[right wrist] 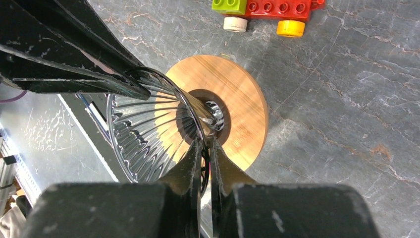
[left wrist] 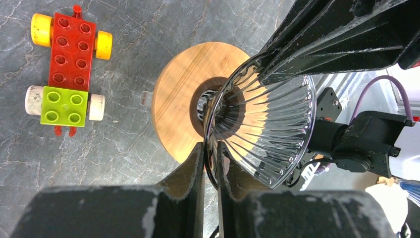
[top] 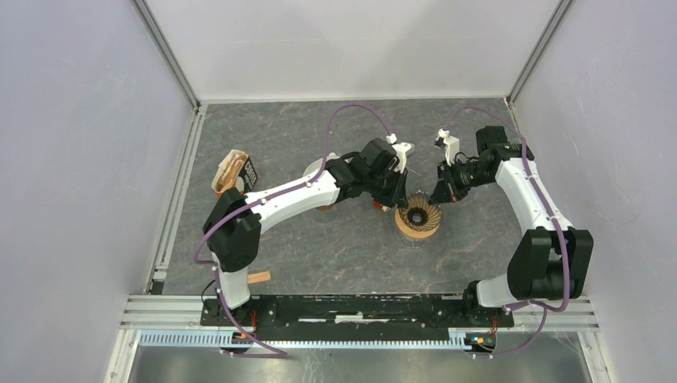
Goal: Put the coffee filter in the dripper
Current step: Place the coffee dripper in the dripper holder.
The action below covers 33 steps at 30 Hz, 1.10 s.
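Observation:
The dripper (top: 418,217) is a ribbed clear glass cone on a round wooden collar (left wrist: 178,99), standing mid-table. My left gripper (left wrist: 212,148) is shut on the cone's rim from the left side (top: 397,199). My right gripper (right wrist: 205,144) pinches the opposite rim, its jaws closed on the glass (top: 439,197). Inside, the cone (right wrist: 148,134) holds no paper. A tan bundle that looks like coffee filters (top: 231,171) sits in a dark holder at the far left of the table, away from both grippers.
A toy car of red and green bricks (left wrist: 67,69) with yellow and white wheels lies just beyond the dripper (right wrist: 262,10). A small wooden piece (top: 259,277) lies near the left arm's base. White walls close in the table's sides and back.

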### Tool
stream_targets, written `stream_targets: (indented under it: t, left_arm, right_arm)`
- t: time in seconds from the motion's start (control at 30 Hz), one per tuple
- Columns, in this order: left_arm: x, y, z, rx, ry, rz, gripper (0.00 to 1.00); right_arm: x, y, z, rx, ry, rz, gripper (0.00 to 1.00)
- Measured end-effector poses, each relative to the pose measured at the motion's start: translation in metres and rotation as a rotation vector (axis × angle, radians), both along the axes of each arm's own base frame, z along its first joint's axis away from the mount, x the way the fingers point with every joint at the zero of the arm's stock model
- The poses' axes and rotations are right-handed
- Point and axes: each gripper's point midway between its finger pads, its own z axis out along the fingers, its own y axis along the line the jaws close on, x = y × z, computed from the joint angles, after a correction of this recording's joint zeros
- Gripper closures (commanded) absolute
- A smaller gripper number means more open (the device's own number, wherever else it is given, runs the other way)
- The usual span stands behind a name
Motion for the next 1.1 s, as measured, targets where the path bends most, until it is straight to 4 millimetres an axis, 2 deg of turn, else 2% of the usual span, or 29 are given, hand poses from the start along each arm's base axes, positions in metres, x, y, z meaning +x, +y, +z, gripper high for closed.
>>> stream_targets:
  t: [0.33, 1.1]
  left_arm:
    - [0.0014, -0.0013, -0.003, -0.018, 0.002, 0.009, 0.98]
    - [0.0012, 0.0003, -0.0057, -0.029, -0.013, 0.014, 0.98]
  right_arm:
    - [0.0012, 0.0003, -0.0031, -0.003, -0.012, -0.006, 1.0]
    - [0.0034, 0.0033, -0.0043, -0.037, -0.181, -0.024, 1.0]
